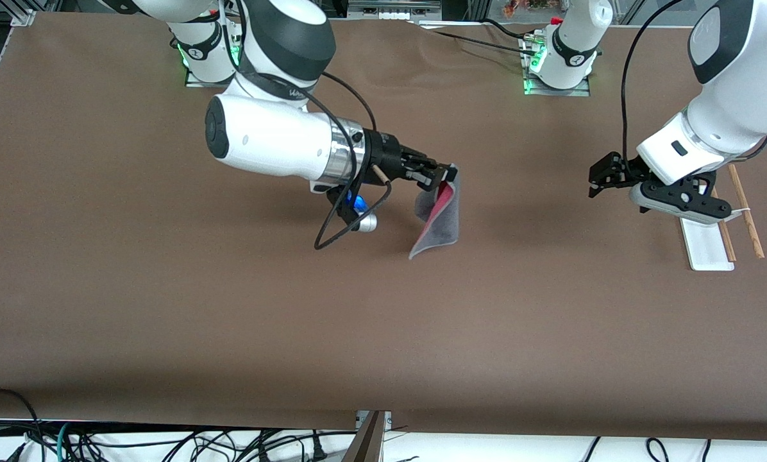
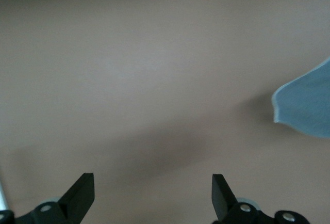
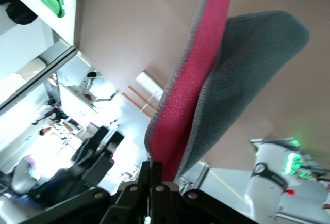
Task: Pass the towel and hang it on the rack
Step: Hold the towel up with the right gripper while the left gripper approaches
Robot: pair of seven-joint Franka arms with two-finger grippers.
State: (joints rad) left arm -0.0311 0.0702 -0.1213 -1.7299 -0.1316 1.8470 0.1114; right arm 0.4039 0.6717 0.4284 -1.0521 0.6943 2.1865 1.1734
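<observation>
Jaws of right gripper (image 1: 449, 173) clamped on towel (image 1: 440, 218) mid-bench, left gripper (image 1: 594, 181) gaping near rack (image 1: 710, 247); probably best grabbing the free hanging corner.

towel (image 1: 440, 218) hangs mid-table; rack (image 1: 710, 247) at left arm's end

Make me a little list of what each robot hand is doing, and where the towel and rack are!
right gripper: shut on the towel's top edge, over the table's middle
towel: hanging, grey with red side showing
left gripper: open, empty, beside the rack
rack: at the left arm's end of the table, nothing on it
</observation>
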